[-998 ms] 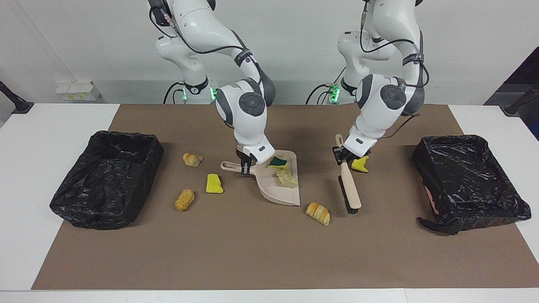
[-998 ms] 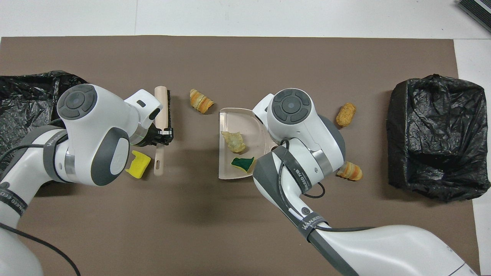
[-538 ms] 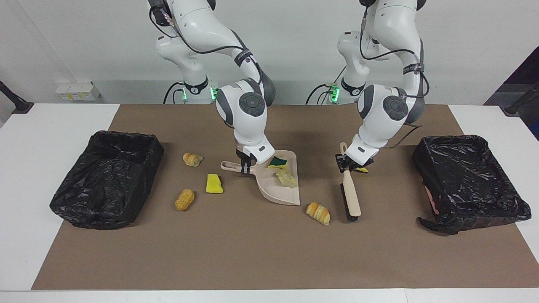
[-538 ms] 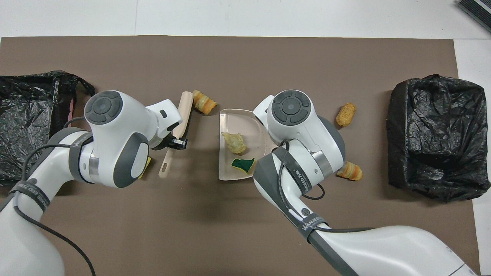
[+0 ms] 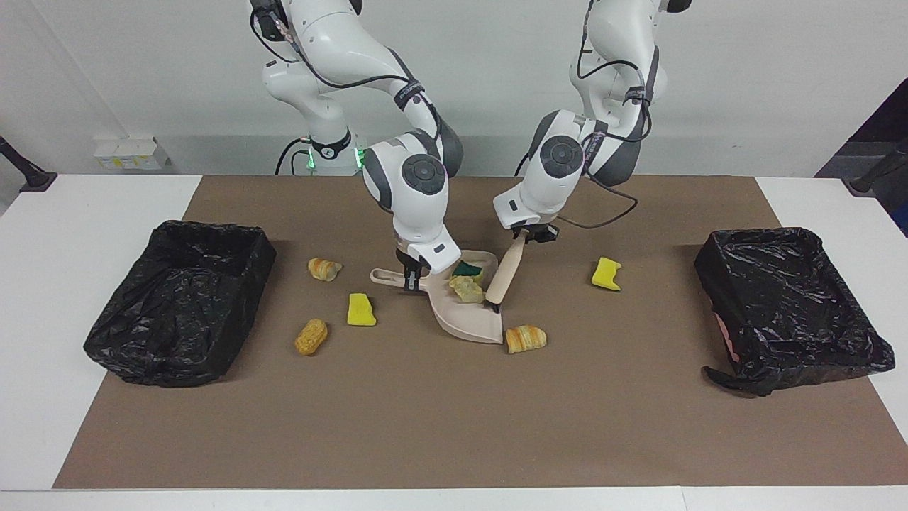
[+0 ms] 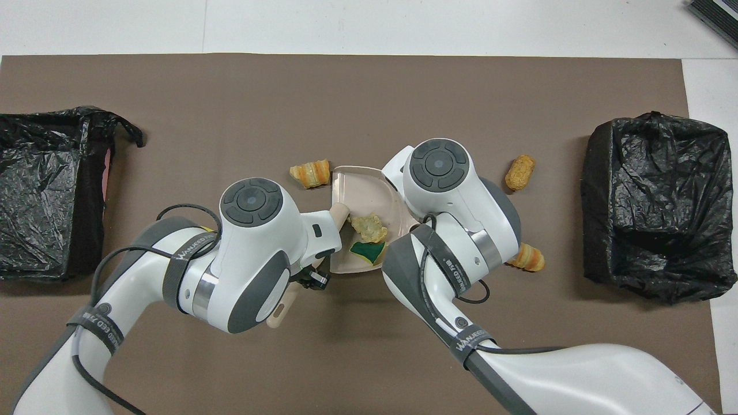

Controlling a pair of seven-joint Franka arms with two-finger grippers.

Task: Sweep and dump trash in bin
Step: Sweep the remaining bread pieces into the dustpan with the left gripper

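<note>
Bright, even light; soft shadows

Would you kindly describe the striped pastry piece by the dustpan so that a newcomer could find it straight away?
Start at the beige dustpan in the middle of the brown mat. At the dustpan's open edge, at the corner farthest from the robots, a striped pastry piece lies on the mat. Unlike the pale scrap and green-backed sponge inside the pan, it is outside, banded orange and cream.

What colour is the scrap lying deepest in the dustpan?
Dark green sponge chunk, yellow edged; the overhead view shows it best.
</note>
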